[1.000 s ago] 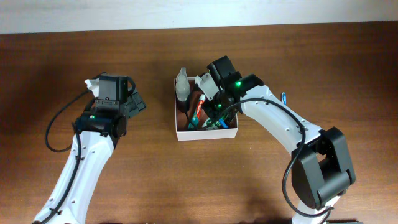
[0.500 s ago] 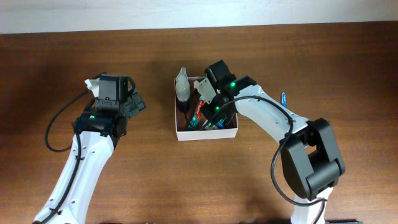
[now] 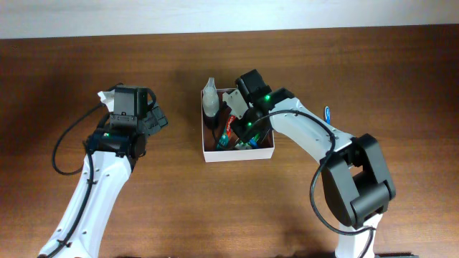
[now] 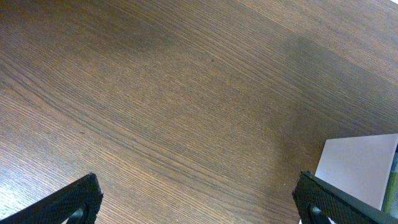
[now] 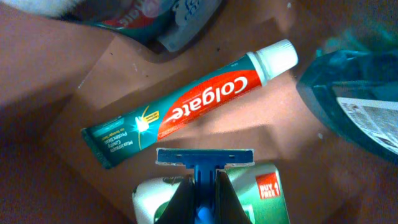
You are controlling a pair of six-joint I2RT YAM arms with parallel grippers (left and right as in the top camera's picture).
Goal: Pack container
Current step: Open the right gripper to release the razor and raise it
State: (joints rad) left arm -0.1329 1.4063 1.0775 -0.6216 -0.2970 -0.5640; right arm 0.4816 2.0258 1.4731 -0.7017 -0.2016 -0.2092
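My right claw (image 5: 203, 202) is pinched tight on a blue razor (image 5: 205, 157), low in the wrist frame, inside the container (image 3: 238, 153) at the centre of the overhead frame. A Colgate toothpaste tube (image 5: 186, 109) lies mid-frame, a green-and-white box (image 5: 255, 190) sits behind the razor, and a teal bottle (image 5: 348, 93) is at the right edge. My left claw (image 4: 199, 199) gapes wide over the wooden table (image 4: 155, 93), left of the container.
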